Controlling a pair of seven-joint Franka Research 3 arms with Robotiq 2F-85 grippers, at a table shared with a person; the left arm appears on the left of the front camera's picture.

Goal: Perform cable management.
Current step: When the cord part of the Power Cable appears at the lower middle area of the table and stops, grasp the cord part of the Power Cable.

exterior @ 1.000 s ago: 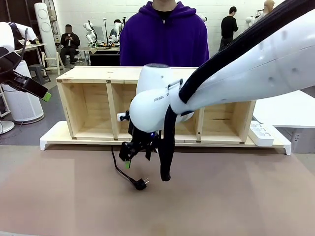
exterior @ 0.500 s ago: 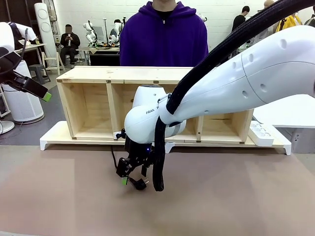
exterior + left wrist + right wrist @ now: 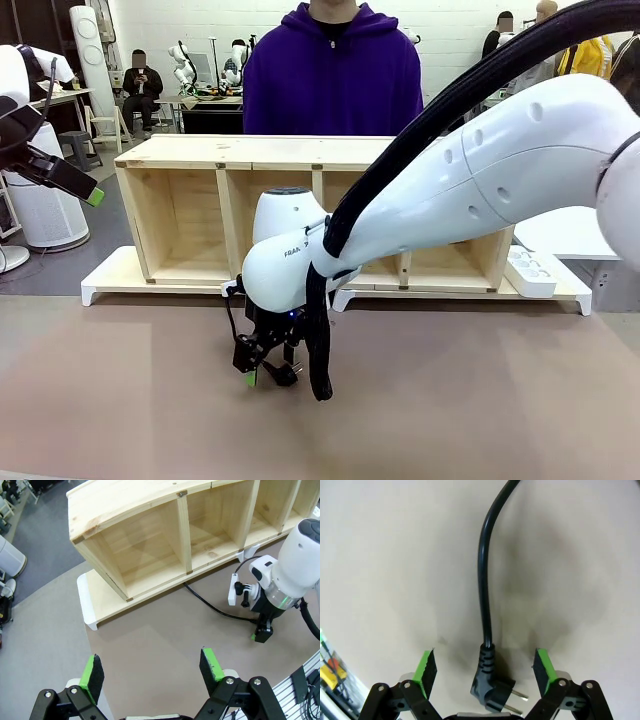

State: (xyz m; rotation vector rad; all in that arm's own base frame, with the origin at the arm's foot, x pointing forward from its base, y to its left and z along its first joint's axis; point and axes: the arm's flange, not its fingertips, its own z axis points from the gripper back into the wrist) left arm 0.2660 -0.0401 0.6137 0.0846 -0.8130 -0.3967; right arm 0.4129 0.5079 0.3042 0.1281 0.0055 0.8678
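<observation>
The cable (image 3: 231, 322) is a thin black cord that runs from under the wooden shelf (image 3: 200, 152) onto the brown table and ends in a small black plug (image 3: 286, 375). My right gripper (image 3: 262, 372) is down at the table, open, with its green pads on either side of the plug. In the right wrist view the plug (image 3: 493, 691) lies flat between the fingers of the gripper (image 3: 485, 665), and the cord (image 3: 484, 575) leads away upward. From the left wrist view the cable (image 3: 212, 610) curves toward the right gripper (image 3: 261, 634). My left gripper (image 3: 150, 667) hangs open high above the table, at far left (image 3: 82, 188).
A person in a purple hoodie (image 3: 335, 80) stands behind the shelf. A white power strip (image 3: 530, 272) lies on the shelf's white base at right. The right arm's thick black hose (image 3: 318, 350) hangs beside the gripper. Bare brown table spreads in front.
My right arm has come down and slightly left, bringing the open gripper from above the cable onto the table around the plug. The left arm has not moved.
</observation>
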